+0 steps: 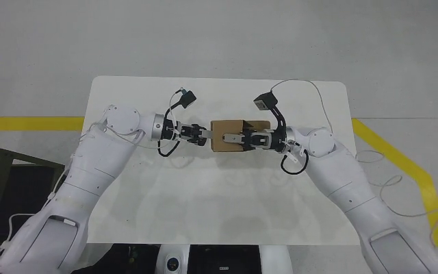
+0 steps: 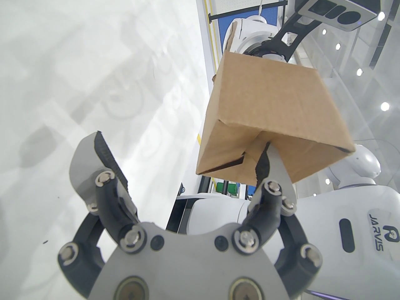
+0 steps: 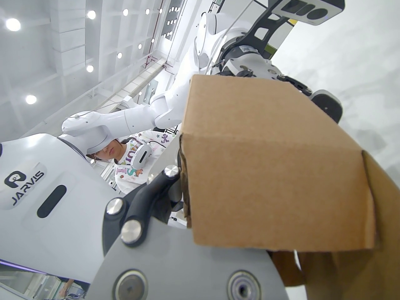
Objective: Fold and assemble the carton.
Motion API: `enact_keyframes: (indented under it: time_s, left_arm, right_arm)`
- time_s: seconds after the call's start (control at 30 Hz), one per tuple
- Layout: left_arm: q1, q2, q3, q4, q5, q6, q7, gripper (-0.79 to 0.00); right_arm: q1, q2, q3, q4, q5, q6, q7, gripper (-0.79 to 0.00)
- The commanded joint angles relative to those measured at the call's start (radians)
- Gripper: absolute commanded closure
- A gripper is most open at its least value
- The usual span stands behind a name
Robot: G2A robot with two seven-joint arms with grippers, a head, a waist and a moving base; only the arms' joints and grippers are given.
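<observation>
So the carton is a plain brown cardboard box, folded into a box shape. It sits in the air over the middle of the table, lying lengthwise between the two arms. From the left wrist view there's open space under it, so it isn't resting on the tabletop.

The right gripper is clamped on the carton from its own end. In the top view one finger lies along the top face. In the right wrist view the box is pressed right up against the gripper base and hides the rest of the fingers.

The left gripper is at the opposite end with its fingers spread wide apart, not gripping anything. One of its fingers touches the folded-in flaps on that end, right by the slit where the flaps meet. The other finger is off to the side, away from the cardboard.

The white table sits on a grey floor. A yellow floor line runs out past both sides of it.
</observation>
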Motion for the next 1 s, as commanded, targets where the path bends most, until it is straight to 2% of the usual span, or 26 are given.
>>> enact_keyframes:
  time_s: [0.0, 0.23, 0.43, 0.67, 0.97]
  left_arm:
    - [-0.001, 0.001, -0.003, 0.005, 0.003, -0.002, 0.000, -0.785]
    - [0.000, 0.016, -0.047, 0.018, 0.049, -0.020, 0.015, -0.785]
    - [0.026, 0.036, -0.112, -0.022, 0.079, -0.094, 0.065, -0.785]
    - [0.080, 0.059, -0.180, -0.096, 0.151, -0.174, 0.134, -0.785]
    - [0.144, 0.089, -0.257, -0.177, 0.250, -0.193, 0.168, -0.785]
  right_arm:
    - [0.000, 0.000, 0.002, 0.007, -0.002, -0.001, 0.000, 0.000]
    - [0.009, -0.002, 0.005, 0.070, -0.035, 0.030, 0.004, 0.000]
    - [0.024, -0.020, -0.029, 0.104, -0.070, 0.099, -0.028, 0.000]
    - [0.052, -0.066, -0.107, 0.174, -0.084, 0.146, -0.071, 0.000]
    - [0.089, -0.132, -0.190, 0.274, -0.108, 0.150, -0.131, 0.000]
